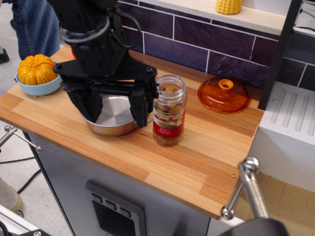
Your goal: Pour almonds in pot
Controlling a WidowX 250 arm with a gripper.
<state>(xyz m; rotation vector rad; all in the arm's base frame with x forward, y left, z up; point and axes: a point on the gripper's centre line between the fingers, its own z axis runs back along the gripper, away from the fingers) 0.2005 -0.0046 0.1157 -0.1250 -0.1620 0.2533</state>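
A clear jar with a red and white label stands upright on the wooden counter, with no cap on it. Brown almonds show through the glass. The shiny steel pot sits just left of the jar, mostly hidden behind my gripper. My black gripper hangs over the pot with its two fingers spread wide apart and nothing between them. The right finger is close to the jar's left side and does not touch it.
A light blue bowl holding an orange pumpkin sits at the counter's left end. An orange glass lid lies at the back right. A purple tiled wall runs behind. A white unit stands at the right.
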